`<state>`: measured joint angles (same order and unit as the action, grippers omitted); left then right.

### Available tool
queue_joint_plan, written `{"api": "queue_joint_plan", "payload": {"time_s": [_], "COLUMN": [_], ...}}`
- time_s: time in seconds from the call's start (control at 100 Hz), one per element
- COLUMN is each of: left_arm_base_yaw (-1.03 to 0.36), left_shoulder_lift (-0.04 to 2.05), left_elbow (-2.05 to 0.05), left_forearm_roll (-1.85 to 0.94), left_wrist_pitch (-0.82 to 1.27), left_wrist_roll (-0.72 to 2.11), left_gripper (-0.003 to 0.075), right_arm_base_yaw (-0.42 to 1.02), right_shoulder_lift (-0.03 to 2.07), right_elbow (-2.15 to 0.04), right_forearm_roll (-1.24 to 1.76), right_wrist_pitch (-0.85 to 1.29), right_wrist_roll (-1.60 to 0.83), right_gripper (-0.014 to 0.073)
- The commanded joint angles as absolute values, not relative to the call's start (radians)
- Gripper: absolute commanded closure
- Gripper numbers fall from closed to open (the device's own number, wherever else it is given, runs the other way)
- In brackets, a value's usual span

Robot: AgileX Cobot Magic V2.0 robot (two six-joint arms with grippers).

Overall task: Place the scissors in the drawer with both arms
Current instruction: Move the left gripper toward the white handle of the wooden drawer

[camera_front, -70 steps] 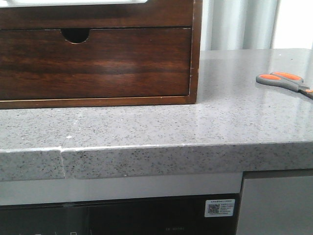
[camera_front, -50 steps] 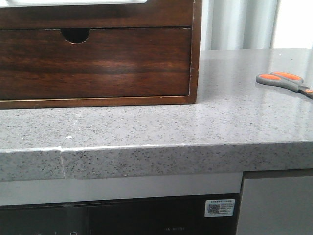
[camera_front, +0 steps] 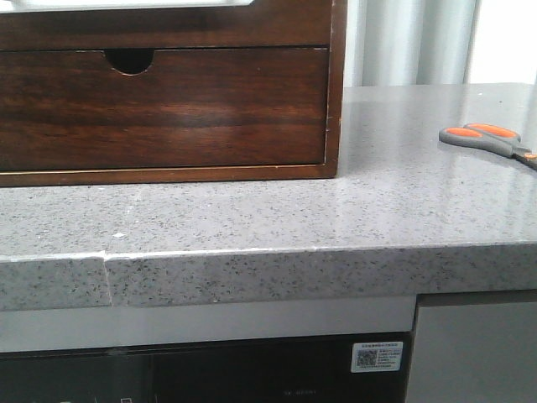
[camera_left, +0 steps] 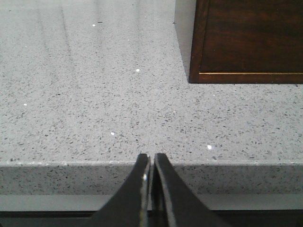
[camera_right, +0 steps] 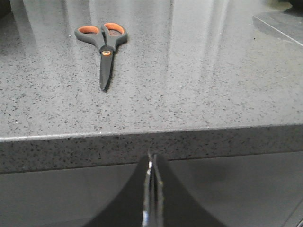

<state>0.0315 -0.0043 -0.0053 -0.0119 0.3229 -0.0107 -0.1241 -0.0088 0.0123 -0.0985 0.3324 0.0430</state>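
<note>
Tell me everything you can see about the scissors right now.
The scissors are small, with grey handles, orange-lined finger loops and an orange dot at the pivot. The dark blades are closed. They lie flat on the speckled grey countertop, off to the right of the wooden case and apart from it. Nothing else touches them.

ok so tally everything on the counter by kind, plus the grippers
scissors: 1
drawer: 1, shut
wooden case: 1
grippers: 2, left gripper and right gripper, both shut and empty
total: 5
</note>
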Motion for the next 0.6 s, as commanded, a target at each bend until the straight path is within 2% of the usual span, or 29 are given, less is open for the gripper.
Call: {"api": "queue_joint_plan", "payload": {"time_s": [0.0, 0.59], "left_arm_base_yaw": [0.031, 0.031], "left_shoulder_lift": [-0.038, -0.038], "left_elbow": [0.016, 0.016], "left_forearm_roll": [-0.014, -0.014], "left_wrist_pitch": [0.271, 0.257], "left_wrist_roll": [-0.01, -0.01], "left_gripper": [0.074, 0.0739], "right_arm_base_yaw": [-0.131, -0.131], "right_shoulder_lift": [-0.038, -0.038], "right_elbow": [0.043, 0.043], "right_forearm_roll": [-0.092, -0.092], "right_wrist_pitch": [0.304, 0.304], "right_wrist_roll": [0.031, 0.031], "right_gripper": [0.0659, 0.0659]}}
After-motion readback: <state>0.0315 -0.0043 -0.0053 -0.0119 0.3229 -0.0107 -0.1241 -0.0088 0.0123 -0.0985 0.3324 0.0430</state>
